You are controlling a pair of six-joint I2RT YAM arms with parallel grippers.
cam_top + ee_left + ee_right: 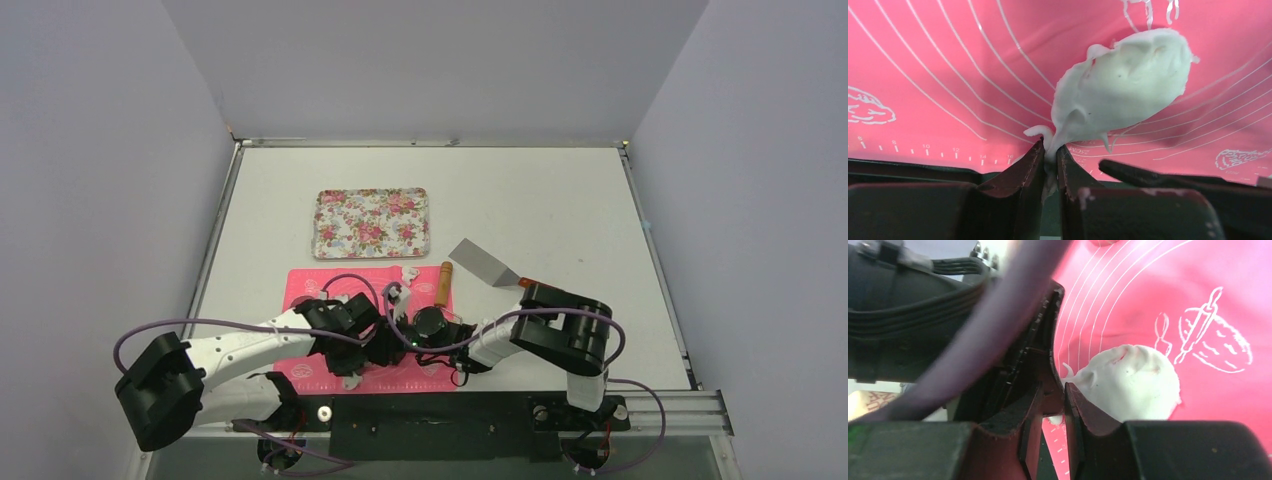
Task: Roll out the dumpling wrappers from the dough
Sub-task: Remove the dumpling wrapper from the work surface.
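The left gripper (1050,157) hangs low over the near half of a pink mat (948,75), which lies along the table's (560,200) near edge, left of the middle. Its jaws are pressed almost together on a thin tail at the rim of the dumpling wrapper (1123,90). The wrapper is a white, roughly round, slightly dimpled piece that hangs from this pinch, raised off the mat with its shadow below it. Behind the mat, toward the middle of the table, sits a flowered tray (371,222). Small dough scraps (408,272) lie by the mat's far edge. A rolling pin (445,283) rests at the mat's far right corner, pointing toward the far edge. The right gripper (1054,405) meets the left one over the mat. Its jaws stand a narrow slit apart, with a bit of white dough in the slit at the same rim of the wrapper. Right of the rolling pin, a metal scraper (480,262) lies flat on the bare table.
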